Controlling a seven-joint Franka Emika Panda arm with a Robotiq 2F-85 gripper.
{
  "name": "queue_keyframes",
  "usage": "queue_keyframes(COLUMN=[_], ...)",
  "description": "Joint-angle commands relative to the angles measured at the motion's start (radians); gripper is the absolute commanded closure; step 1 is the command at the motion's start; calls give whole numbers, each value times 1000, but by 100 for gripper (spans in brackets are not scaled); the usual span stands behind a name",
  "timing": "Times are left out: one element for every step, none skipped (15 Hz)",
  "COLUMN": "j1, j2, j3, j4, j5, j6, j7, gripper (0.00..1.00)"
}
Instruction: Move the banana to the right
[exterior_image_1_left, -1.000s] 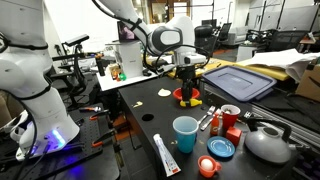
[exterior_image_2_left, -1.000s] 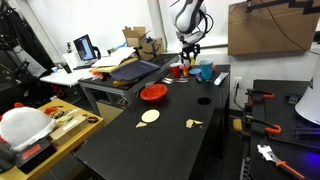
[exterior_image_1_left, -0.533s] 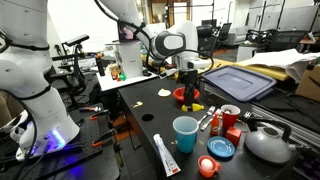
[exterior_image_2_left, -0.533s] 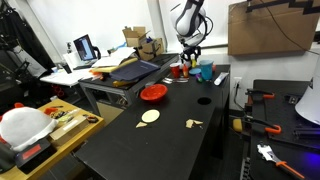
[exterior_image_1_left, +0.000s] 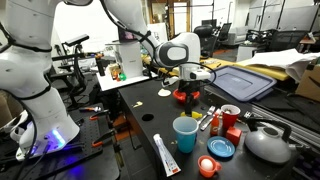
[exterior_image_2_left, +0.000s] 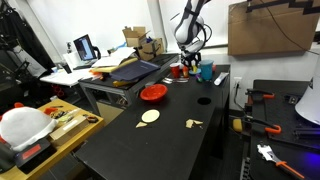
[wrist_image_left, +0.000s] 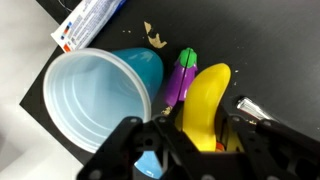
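Observation:
The small yellow banana (wrist_image_left: 208, 90) sits between the fingers of my gripper (wrist_image_left: 200, 128) in the wrist view, and the gripper is shut on it. In an exterior view the gripper (exterior_image_1_left: 193, 102) holds the banana (exterior_image_1_left: 197, 112) just above the black table, beside the red bowl (exterior_image_1_left: 179, 95) and behind the blue cup (exterior_image_1_left: 185, 133). In the wrist view the blue cup (wrist_image_left: 95, 100) is close on the left and a purple toy eggplant (wrist_image_left: 181, 77) lies on the table below the banana. In an exterior view the gripper (exterior_image_2_left: 190, 63) is at the table's far end; the banana shows small between its fingers there.
A white toothpaste tube (exterior_image_1_left: 166, 155) lies in front of the cup and also shows in the wrist view (wrist_image_left: 90, 22). A red block, a small blue plate, a red cup (exterior_image_1_left: 230, 115) and a grey kettle (exterior_image_1_left: 268, 143) stand to the right. A blue bin (exterior_image_1_left: 238, 80) is behind.
My gripper has moved with the banana down toward the table in an exterior view.

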Motion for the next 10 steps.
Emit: queue_keyframes(j1=[19, 22, 23, 24, 22, 20, 20, 19, 18, 19], j2=[48, 58, 67, 75, 82, 88, 95, 101, 105, 109], j3=[-15, -18, -19, -21, -22, -22, -24, -26, -26, -28], j4=[54, 65, 75, 85, 93, 100, 107, 112, 117, 120], j5=[36, 33, 33, 32, 35, 37, 38, 39, 41, 41], j6=[-20, -19, -19, -20, -20, -20, -20, -20, -23, -26], j7=[-46, -45, -45, -46, -46, -48, -47, -47, -48, -49], gripper=[92, 92, 92, 92, 92, 92, 92, 92, 92, 47])
